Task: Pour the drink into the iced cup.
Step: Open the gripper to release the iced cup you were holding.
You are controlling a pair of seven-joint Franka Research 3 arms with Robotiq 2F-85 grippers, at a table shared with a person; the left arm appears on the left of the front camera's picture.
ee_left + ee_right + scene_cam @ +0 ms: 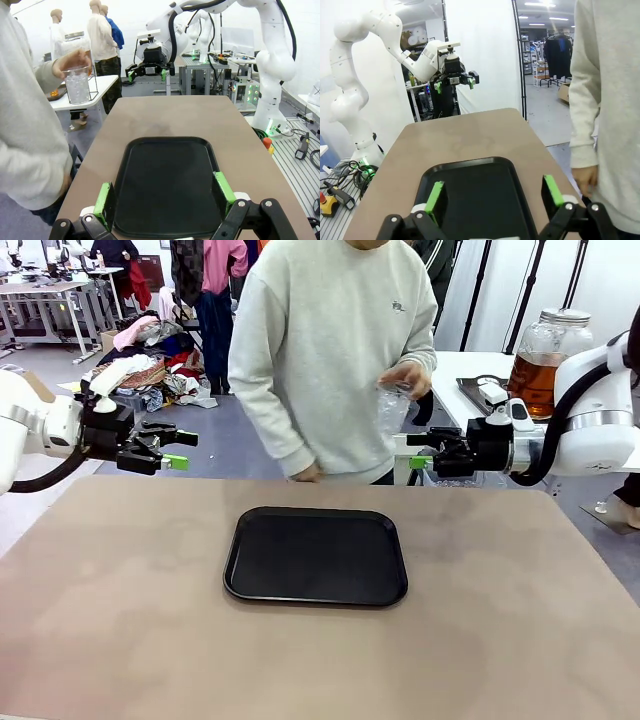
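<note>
The drink (pixel 535 378) is amber liquid in a large clear lidded jar on a white side table at the back right, behind my right arm. A person in a pale sweatshirt holds the iced cup (pixel 393 404) in one hand off the far table edge; in the left wrist view the iced cup (pixel 77 86) is at the upper left. My left gripper (pixel 180 448) hovers open and empty beyond the far left corner. My right gripper (pixel 415 450) hovers open and empty at the far edge, just below the cup. Both own-wrist views show open jaws: left gripper (pixel 165 192), right gripper (pixel 493 195).
A black tray (pixel 316 555) lies bare in the middle of the brown table (pixel 120 620); it is also the black tray (pixel 167 180) and the black tray (pixel 470 185) in the wrist views. The person's other hand (pixel 585 178) rests at the far edge.
</note>
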